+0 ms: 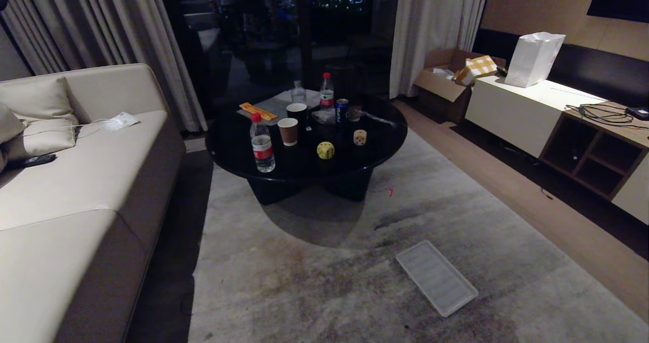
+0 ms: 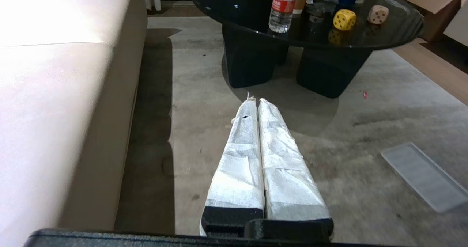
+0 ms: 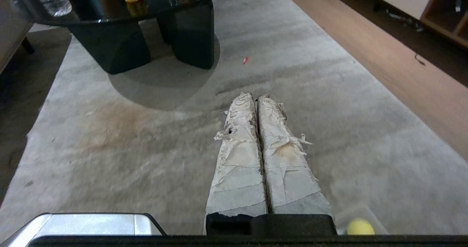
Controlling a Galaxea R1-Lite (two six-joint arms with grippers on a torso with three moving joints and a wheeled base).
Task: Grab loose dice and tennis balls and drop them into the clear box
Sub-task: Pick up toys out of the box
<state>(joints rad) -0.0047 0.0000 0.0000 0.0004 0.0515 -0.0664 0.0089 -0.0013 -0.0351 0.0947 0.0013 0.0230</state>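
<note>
Two dice sit on the round black coffee table [image 1: 385, 130]: a yellow die [image 1: 325, 150] and a tan die [image 1: 360, 137] to its right, both near the front edge. The left wrist view also has the yellow die [image 2: 344, 19] and the tan die [image 2: 378, 14]. My left gripper [image 2: 256, 101] hangs shut and empty over the rug, well short of the table. My right gripper [image 3: 255, 96] is likewise shut and empty. Close behind it a tennis ball [image 3: 360, 227] lies in a pale translucent corner that looks like the clear box [image 3: 351, 212]. Neither arm shows in the head view.
The box's flat ribbed lid [image 1: 436, 277] lies on the grey rug [image 1: 329, 282] to the right. Water bottles [image 1: 262, 142], paper cups [image 1: 288, 131] and a can [image 1: 342, 110] crowd the table. A beige sofa [image 1: 76, 180] lines the left; a low cabinet [image 1: 557, 125] stands at the right.
</note>
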